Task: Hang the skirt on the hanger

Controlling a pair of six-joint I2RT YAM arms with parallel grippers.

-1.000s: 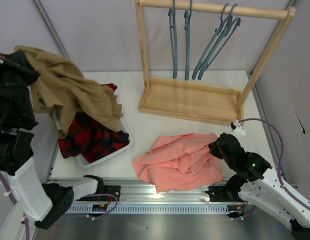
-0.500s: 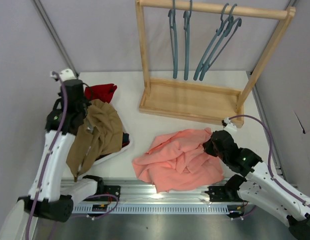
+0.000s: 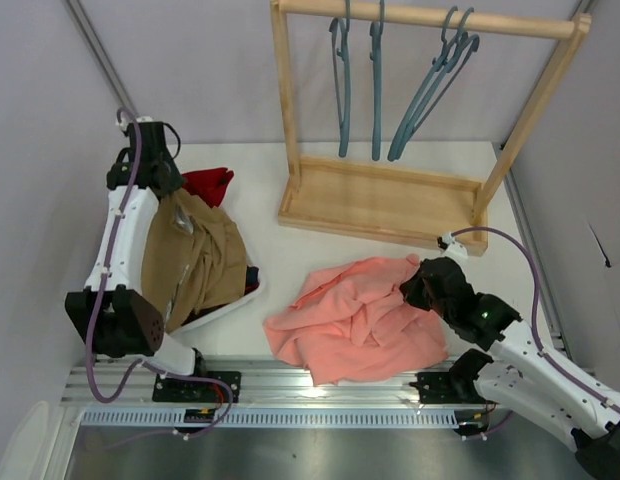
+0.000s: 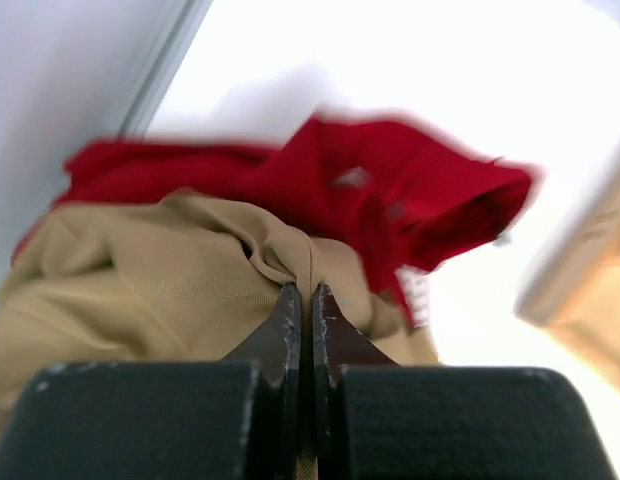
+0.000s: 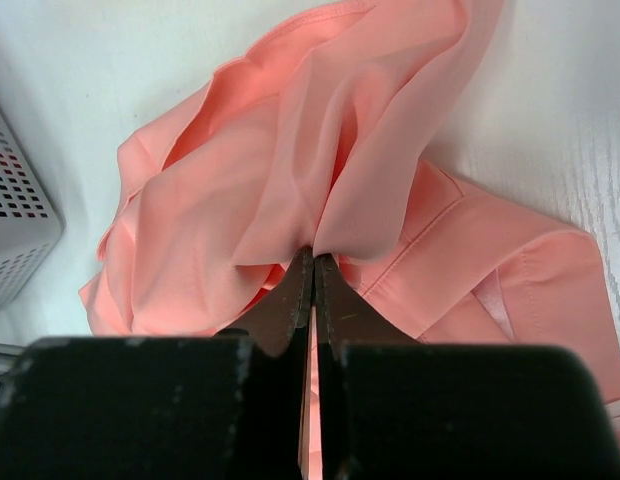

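Observation:
The salmon-pink skirt (image 3: pixel 355 320) lies crumpled on the table in front of the rack; it fills the right wrist view (image 5: pixel 290 190). My right gripper (image 3: pixel 418 283) (image 5: pixel 313 256) is shut on a fold at the skirt's right edge. Several teal hangers (image 3: pixel 375 80) hang from the wooden rack's top bar. My left gripper (image 3: pixel 158 185) (image 4: pixel 302 290) is shut on the tan-brown garment (image 3: pixel 195 260) (image 4: pixel 140 290), holding it over the white basket.
A dark red garment (image 3: pixel 208 183) (image 4: pixel 390 190) lies behind the tan one in the white basket (image 3: pixel 228 306). The wooden rack (image 3: pixel 385 200) stands at the back. Grey walls close both sides. A metal rail (image 3: pixel 310 385) runs along the near edge.
My left arm swung down and to the right, lowering the tan garment onto the basket. My right gripper shifted slightly left and forward with the skirt fold. The hangers sway a little.

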